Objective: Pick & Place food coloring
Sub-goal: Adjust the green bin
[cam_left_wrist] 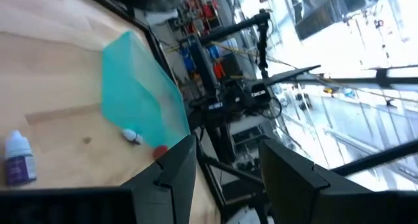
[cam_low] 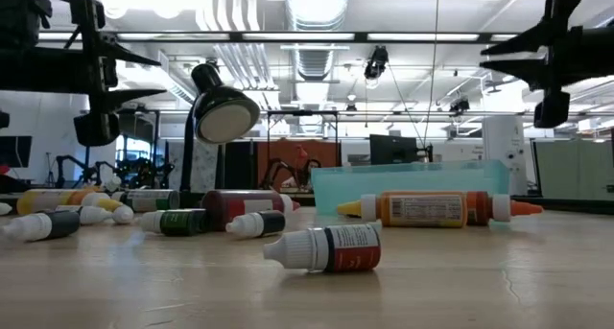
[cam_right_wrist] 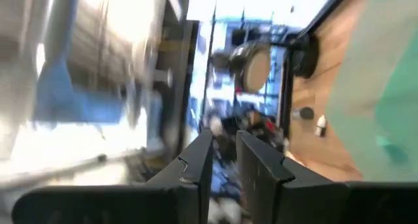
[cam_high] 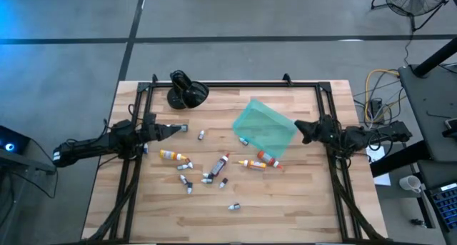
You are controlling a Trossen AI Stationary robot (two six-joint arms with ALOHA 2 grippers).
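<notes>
We're looking straight down on the wooden tabletop point(cam_high: 285, 202), and the food coloring point(cam_high: 214, 170) is scattered across its middle: small bottles lying on their sides, a yellow-and-orange one point(cam_high: 171, 156) toward the left, a dark red one point(cam_high: 221, 163) near the centre, an orange pair point(cam_high: 260, 161) just below the teal tray point(cam_high: 265, 125). One tiny bottle point(cam_high: 233, 207) sits alone toward the near edge, and another pale one point(cam_high: 201, 135) lies apart, between the left arm and the tray.

The tray rests tilted, up toward the right of centre, with one little bottle point(cam_high: 243, 141) touching its lower edge. A glossy black rounded object point(cam_high: 186, 91) stands at the far edge of the tabletop.

Now the left claw point(cam_high: 175, 128): it hovers at the left side, above the wood, pointing toward the tray. From its wrist we see the fingers point(cam_left_wrist: 171, 175) standing partly apart with nothing between them, and a white bottle with a purple label point(cam_left_wrist: 18, 160) lying off to one side.

Over on the right, the right claw point(cam_high: 300, 128) hangs just beside the tray's right corner, its fingers point(cam_right_wrist: 196, 162) drawn narrow, nearly together, gripping nothing.

From table height, the bottles lie in a loose row, a dark-labelled one point(cam_low: 326, 248) nearest us, both arms raised clear above them.
</notes>
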